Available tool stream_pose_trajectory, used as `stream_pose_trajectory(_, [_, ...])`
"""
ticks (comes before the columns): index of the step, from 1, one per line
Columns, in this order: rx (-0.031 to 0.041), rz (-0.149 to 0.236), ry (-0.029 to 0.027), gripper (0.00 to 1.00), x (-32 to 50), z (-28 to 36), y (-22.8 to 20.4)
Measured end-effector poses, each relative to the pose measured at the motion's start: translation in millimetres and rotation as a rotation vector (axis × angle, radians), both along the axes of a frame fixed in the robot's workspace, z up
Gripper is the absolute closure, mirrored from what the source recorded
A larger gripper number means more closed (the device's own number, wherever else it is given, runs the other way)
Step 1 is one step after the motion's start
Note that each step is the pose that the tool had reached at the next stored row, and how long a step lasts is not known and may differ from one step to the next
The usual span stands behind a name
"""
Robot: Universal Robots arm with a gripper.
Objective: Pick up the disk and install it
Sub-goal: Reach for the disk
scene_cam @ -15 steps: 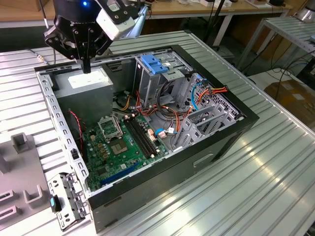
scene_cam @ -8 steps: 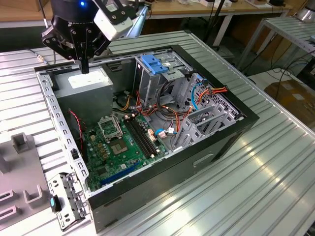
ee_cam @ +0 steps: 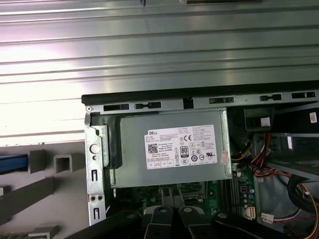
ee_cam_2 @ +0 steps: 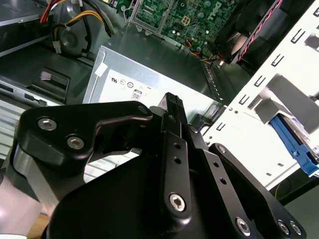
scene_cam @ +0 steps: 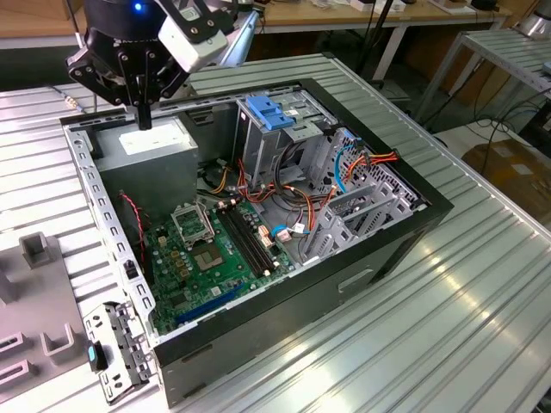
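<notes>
One gripper (scene_cam: pixel 144 123), one computer case (scene_cam: pixel 362 288), one power supply (scene_cam: pixel 159 143), one motherboard (scene_cam: pixel 207 258)

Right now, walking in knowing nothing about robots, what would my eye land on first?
Probably the opened black computer case on the ribbed metal table, its green circuit board and tangle of coloured wires laid bare. Next, the robot's black claw hanging just above the grey power supply box toward the exterior view's left, and the bright light-blue plastic plate atop the drive cage.
</notes>
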State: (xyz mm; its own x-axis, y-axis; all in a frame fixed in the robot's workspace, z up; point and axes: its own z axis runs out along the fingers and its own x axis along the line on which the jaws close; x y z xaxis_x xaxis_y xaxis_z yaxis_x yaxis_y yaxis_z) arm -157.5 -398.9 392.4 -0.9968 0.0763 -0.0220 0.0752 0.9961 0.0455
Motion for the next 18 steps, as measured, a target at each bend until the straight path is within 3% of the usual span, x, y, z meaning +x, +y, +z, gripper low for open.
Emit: stream_pose_trajectory(18, [0.0003, 0.000, 0.0001, 0.89, -9.2, -0.2, 0.0])
